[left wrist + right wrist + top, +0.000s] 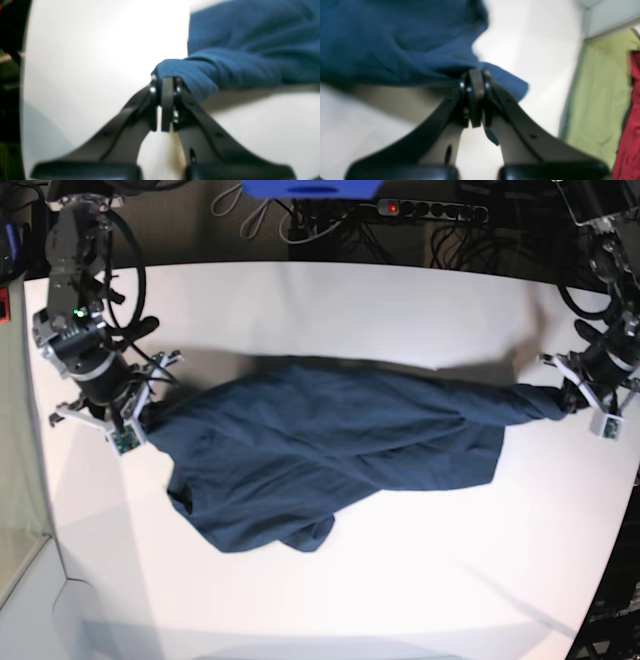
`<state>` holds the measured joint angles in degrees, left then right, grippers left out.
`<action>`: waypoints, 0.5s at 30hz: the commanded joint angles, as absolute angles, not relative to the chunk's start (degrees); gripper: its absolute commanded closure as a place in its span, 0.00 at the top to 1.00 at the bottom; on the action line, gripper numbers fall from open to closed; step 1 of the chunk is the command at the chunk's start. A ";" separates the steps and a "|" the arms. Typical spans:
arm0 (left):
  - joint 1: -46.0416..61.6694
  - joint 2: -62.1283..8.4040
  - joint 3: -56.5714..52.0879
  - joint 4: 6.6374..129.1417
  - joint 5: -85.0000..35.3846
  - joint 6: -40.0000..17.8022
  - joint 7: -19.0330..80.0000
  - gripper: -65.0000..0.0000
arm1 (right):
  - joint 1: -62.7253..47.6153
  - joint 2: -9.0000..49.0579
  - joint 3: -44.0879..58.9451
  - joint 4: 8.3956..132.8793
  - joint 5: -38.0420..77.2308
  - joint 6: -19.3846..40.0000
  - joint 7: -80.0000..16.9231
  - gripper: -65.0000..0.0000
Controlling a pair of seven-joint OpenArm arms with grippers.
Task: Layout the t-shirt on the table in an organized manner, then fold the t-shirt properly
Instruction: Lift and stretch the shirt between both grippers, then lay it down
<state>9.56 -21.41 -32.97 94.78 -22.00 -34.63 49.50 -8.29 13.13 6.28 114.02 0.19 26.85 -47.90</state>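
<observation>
Navy-blue soft fabric makes up the one t-shirt [330,455] in the scene, plain and unprinted, stretched sideways across the middle of the one white table [330,310]. It is not laid flat: the cloth is pulled taut between two ends, with long diagonal creases running along its upper edge, while the lower part sags and bunches into rumpled folds toward the near edge of the table. At one end the fabric narrows into a tight twisted rope; at the other it gathers into a crumpled corner. Neckline and sleeves cannot be made out.

Two robot arms are present, one at each end of the shirt. The left hand [166,82], on the right side of the base view, has its dark fingers pressed together on the rope-like end of the t-shirt [250,50], a knob of blue cloth bulging just past the fingertips. The right hand [475,80], on the left side of the base view, is likewise clamped on the opposite corner of the t-shirt [395,42], with a small flap of fabric sticking out beyond its fingers. Both wrist views are blurred.

Beside the table, the right wrist view shows one green cloth [597,100] and one red cloth [628,130] lying off to the side
</observation>
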 commanded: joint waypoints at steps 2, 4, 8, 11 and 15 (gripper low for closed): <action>10.59 -22.55 -33.19 95.69 -22.90 -34.68 48.31 0.01 | -10.24 13.23 6.46 114.95 0.31 28.18 -46.37 0.05; 11.91 -22.55 -32.48 95.69 -22.90 -36.09 48.31 0.01 | -12.18 12.97 6.46 114.86 0.31 30.55 -46.37 0.10; 13.58 -22.64 -32.92 96.13 -22.81 -40.00 48.40 0.06 | -13.76 13.14 6.46 114.95 0.13 33.19 -46.46 0.22; 15.16 -22.73 -32.92 96.13 -22.64 -40.00 48.40 0.23 | -14.20 13.49 6.99 115.12 0.04 33.19 -47.96 0.33; 15.60 -22.46 -36.26 95.60 -22.37 -40.00 48.40 0.45 | -14.81 14.99 10.24 115.21 0.04 33.19 -49.36 0.41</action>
<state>15.99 -21.23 -35.55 94.87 -21.91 -40.12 49.50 -15.44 14.35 9.96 114.06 -0.12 33.19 -50.76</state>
